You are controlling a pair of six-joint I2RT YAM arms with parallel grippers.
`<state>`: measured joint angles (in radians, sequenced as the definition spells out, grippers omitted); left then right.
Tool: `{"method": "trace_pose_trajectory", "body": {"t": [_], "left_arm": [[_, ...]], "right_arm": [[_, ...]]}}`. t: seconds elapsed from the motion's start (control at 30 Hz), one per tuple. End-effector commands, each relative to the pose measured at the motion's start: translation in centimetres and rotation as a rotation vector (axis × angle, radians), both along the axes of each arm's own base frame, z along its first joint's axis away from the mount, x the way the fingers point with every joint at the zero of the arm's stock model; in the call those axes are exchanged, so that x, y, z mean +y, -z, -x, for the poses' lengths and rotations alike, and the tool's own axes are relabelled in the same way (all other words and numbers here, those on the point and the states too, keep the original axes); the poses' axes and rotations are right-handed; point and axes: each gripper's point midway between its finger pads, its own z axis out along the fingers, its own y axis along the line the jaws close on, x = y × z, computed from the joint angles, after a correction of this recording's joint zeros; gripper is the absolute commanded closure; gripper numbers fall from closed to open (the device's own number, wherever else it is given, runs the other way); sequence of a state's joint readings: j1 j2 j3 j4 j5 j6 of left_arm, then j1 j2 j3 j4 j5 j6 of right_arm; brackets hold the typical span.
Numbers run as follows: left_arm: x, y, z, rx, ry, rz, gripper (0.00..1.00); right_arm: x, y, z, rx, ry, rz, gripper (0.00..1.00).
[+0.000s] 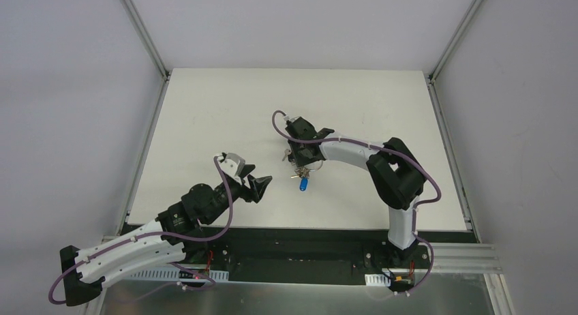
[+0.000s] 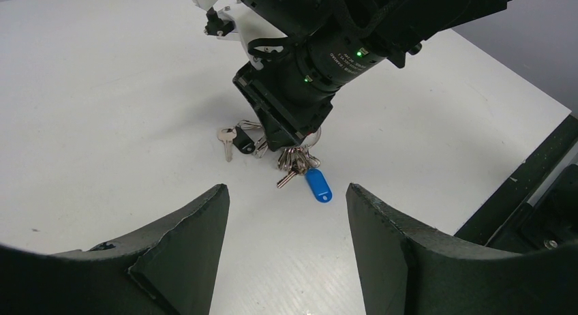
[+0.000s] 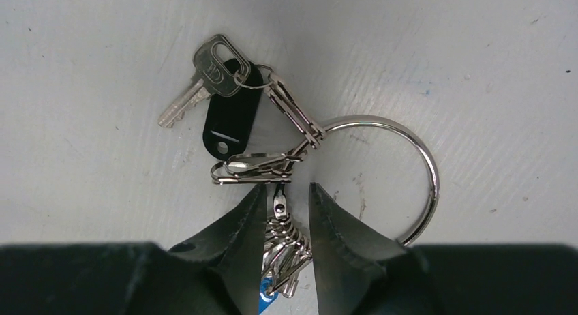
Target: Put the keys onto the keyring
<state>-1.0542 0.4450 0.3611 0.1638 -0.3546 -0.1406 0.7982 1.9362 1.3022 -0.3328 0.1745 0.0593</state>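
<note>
The keyring (image 3: 429,172), a thin silver wire ring, lies on the white table. A chain of small clips joins it to a plain silver key (image 3: 198,83) with a black tag (image 3: 232,117). My right gripper (image 3: 286,192) points down onto the bunch, its fingers close together with a cluster of silver clips (image 3: 293,250) between them. The blue-headed key (image 2: 318,185) lies on the table just below that bunch and also shows in the top view (image 1: 303,185). My left gripper (image 2: 286,199) is open and empty, a short way before the blue key.
The right arm's black wrist (image 2: 320,63) stands over the bunch. The table's near edge with a black rail (image 1: 307,233) runs behind my left gripper (image 1: 262,185). Grey walls surround the table.
</note>
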Motion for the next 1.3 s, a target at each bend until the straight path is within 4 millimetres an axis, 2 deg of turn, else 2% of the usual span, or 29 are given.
{"method": "trace_pose_trajectory", "body": {"t": [0.0, 0.2, 0.33, 0.4, 0.5, 0.6, 0.7, 0.8, 0.83, 0.97, 1.1, 1.13, 1.2, 1.27], "left_arm": [[0.2, -0.7, -0.3, -0.025, -0.023, 0.020, 0.37], [0.3, -0.6, -0.4, -0.023, -0.030, 0.018, 0.37], [0.3, -0.5, -0.4, -0.022, -0.030, 0.017, 0.36], [0.3, -0.4, -0.5, -0.020, -0.035, 0.012, 0.36], [0.3, -0.3, -0.6, -0.018, -0.037, 0.008, 0.36], [0.2, -0.2, -0.6, -0.015, -0.035, 0.004, 0.36], [0.2, -0.1, -0.6, -0.015, -0.038, 0.003, 0.36], [0.3, -0.1, -0.6, -0.014, -0.040, 0.005, 0.36], [0.3, -0.1, -0.6, -0.016, -0.042, 0.006, 0.36], [0.5, -0.2, -0.6, -0.017, -0.047, 0.014, 0.36], [0.6, -0.2, -0.5, -0.018, -0.049, 0.022, 0.36], [0.7, -0.2, -0.5, -0.018, -0.050, 0.024, 0.36], [0.8, -0.2, -0.5, -0.020, -0.056, 0.028, 0.36], [0.9, -0.3, -0.5, -0.021, -0.059, 0.032, 0.36]], "right_arm": [[1.2, -0.5, -0.1, -0.004, -0.034, -0.006, 0.69], [1.3, 0.3, 0.4, 0.022, -0.043, -0.001, 0.80], [1.0, 0.2, 0.9, 0.038, -0.040, 0.006, 0.93], [1.0, -0.1, 1.1, 0.036, -0.031, -0.002, 1.00], [1.2, -1.4, 1.2, 0.025, -0.018, -0.043, 1.00], [2.0, -3.8, 1.4, 0.006, -0.009, -0.121, 1.00], [2.6, -7.2, 1.4, -0.031, 0.002, -0.212, 1.00], [3.1, -11.0, 1.5, -0.065, 0.018, -0.321, 1.00], [3.0, -13.3, 1.5, -0.087, 0.027, -0.384, 1.00], [3.2, -17.0, 2.5, -0.040, 0.027, -0.551, 1.00], [1.6, -19.3, 1.7, -0.010, 0.105, -0.741, 1.00], [1.2, -20.5, 1.5, -0.004, 0.111, -0.827, 1.00], [2.3, -22.9, 2.9, 0.054, 0.018, -1.000, 1.00], [2.7, -24.1, 3.5, 0.069, -0.007, -1.054, 1.00]]}}
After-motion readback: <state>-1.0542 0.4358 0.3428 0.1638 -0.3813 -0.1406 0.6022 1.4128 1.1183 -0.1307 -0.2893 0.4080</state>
